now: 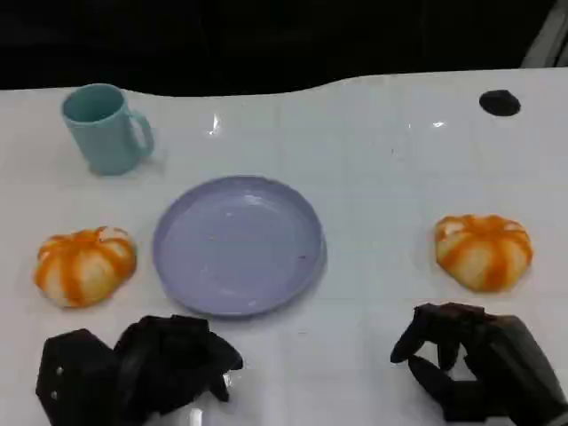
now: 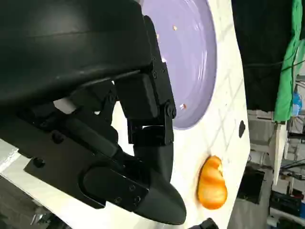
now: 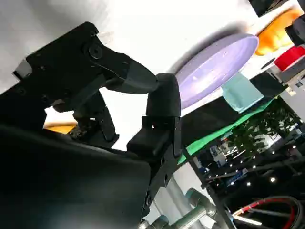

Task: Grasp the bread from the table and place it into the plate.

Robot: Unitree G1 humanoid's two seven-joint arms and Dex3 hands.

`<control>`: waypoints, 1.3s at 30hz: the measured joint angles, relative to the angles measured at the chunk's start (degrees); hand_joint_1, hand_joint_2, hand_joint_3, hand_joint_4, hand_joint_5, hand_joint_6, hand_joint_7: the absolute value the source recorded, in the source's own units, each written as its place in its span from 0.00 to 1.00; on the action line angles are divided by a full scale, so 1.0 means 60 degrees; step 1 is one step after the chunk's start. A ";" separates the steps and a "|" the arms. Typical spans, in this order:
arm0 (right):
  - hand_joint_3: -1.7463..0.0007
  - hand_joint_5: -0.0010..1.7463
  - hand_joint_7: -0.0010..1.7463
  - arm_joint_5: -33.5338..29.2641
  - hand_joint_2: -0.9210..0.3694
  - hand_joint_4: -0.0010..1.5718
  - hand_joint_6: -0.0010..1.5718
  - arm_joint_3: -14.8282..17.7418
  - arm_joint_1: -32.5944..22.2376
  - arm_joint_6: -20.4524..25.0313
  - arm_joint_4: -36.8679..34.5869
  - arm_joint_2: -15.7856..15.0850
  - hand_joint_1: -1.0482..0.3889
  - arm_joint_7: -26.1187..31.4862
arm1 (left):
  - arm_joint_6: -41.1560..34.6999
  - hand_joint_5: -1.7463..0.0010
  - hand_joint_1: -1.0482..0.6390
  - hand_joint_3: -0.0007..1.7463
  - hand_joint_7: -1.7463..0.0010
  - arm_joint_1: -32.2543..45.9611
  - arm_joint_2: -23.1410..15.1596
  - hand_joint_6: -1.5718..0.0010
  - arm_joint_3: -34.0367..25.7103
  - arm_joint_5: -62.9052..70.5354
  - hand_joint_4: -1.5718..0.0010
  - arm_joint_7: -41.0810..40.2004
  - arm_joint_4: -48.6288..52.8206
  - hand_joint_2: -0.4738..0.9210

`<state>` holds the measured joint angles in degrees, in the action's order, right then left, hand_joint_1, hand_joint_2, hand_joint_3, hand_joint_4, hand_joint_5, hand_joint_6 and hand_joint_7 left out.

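From the head view you have two buns: the left bun [image 1: 85,264] sits on the counter [image 1: 373,160] just beside the plate [image 1: 238,244], the right bun [image 1: 484,250] well apart from it. Your left hand [image 1: 146,366] looks curled in on nothing; your right hand [image 1: 475,359] is empty, fingers closed, near its bun. A low sweep could nudge a bun away or bump the mug [image 1: 105,128].

In the left wrist view, the plate [image 2: 190,57] rim lies close to the fingers [image 2: 152,143]; catch it and it slides.

The right wrist view shows fingers [image 3: 162,102] closed; once they're open, close too early and you'll pinch air.
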<state>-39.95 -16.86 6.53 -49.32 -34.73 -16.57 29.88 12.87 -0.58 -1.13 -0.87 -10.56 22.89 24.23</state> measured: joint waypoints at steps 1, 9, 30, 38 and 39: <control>0.42 0.99 0.74 0.0000 0.33 0.52 0.49 -0.0001 0.0001 0.0000 -0.0014 0.0000 0.49 0.0000 | 0.0000 0.14 0.01 0.04 0.73 0.0000 0.0000 0.08 0.0000 0.0000 0.44 0.0000 0.0000 0.91; 0.41 0.98 0.74 0.0000 0.32 0.52 0.50 -0.0005 0.0023 0.0000 -0.0072 0.0000 0.49 0.0002 | 0.0000 0.15 0.01 0.04 0.73 0.0000 -0.0001 0.08 0.0000 0.0001 0.43 0.0000 0.0000 0.91; 0.56 0.84 0.50 0.0044 0.21 0.49 0.51 0.0018 0.0025 0.0021 -0.0044 -0.0002 0.49 0.0005 | 0.0001 0.14 0.02 0.03 0.73 -0.0003 -0.0001 0.08 -0.0001 0.0002 0.43 0.0000 0.0003 0.91; 0.73 0.46 0.14 0.0099 0.13 0.41 0.52 0.0237 -0.0064 0.0370 0.0658 -0.0028 0.48 0.0049 | 0.0017 0.16 0.00 0.02 0.74 -0.0025 0.0008 0.07 0.0000 0.0009 0.42 -0.0001 0.0037 0.91; 0.76 0.41 0.10 0.0131 0.11 0.37 0.49 0.0284 -0.0082 0.0384 0.0766 -0.0036 0.47 0.0044 | 0.0016 0.16 0.01 0.02 0.74 -0.0025 0.0009 0.07 0.0000 0.0009 0.42 -0.0001 0.0035 0.91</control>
<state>-39.16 -15.15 6.03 -47.02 -30.13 -16.79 30.14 12.96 -0.73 -1.08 -0.87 -10.51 22.88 24.44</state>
